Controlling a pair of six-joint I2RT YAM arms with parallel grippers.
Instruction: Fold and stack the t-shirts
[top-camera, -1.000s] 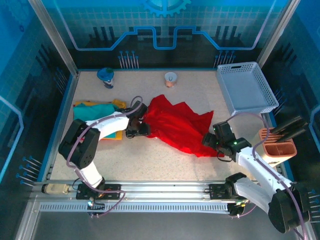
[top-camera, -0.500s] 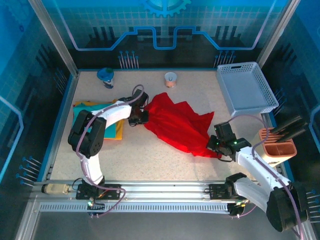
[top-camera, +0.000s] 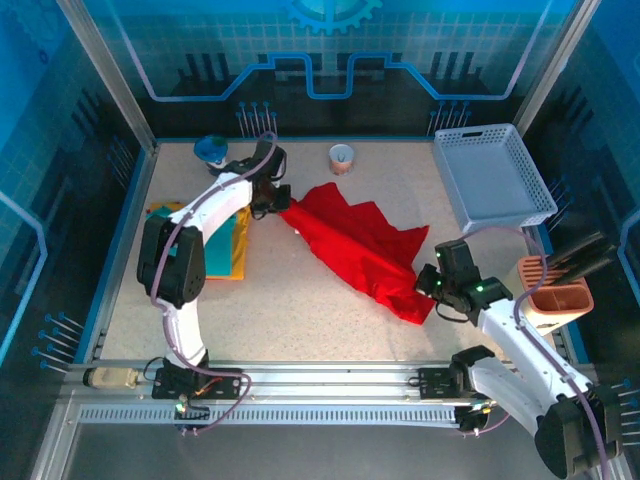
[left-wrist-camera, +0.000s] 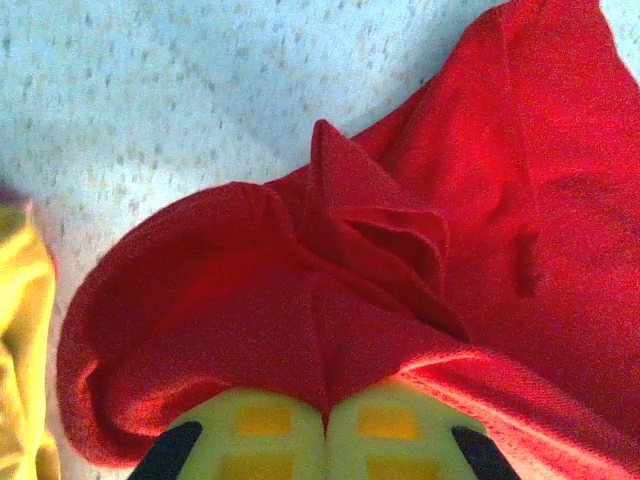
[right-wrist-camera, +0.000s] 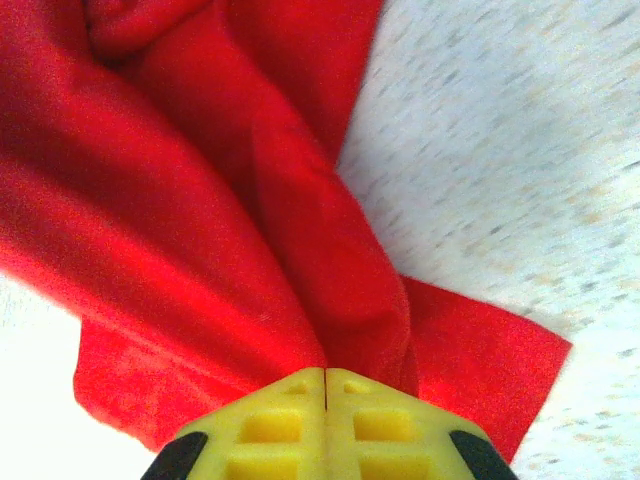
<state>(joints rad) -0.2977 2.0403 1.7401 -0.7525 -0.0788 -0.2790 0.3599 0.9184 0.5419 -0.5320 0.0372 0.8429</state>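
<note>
Red t-shirt (top-camera: 362, 245) unfolded, stretched diagonally across mid worktop (top-camera: 300, 310), from upper centre-left to lower right of the top view. Left fingers (left-wrist-camera: 262, 440) pressed together, pinching its upper-left corner; cloth bunches into folds just ahead of them. Right fingers (right-wrist-camera: 265, 425) clamped on the lower-right corner, fabric drawn into a twisted ridge from the seam between them. Teal t-shirt (top-camera: 222, 240) and yellow-orange t-shirt (top-camera: 160, 210) lie stacked at the left side, partly under the left arm, near the red corner. White basket (top-camera: 500, 215) upper right, well apart
</note>
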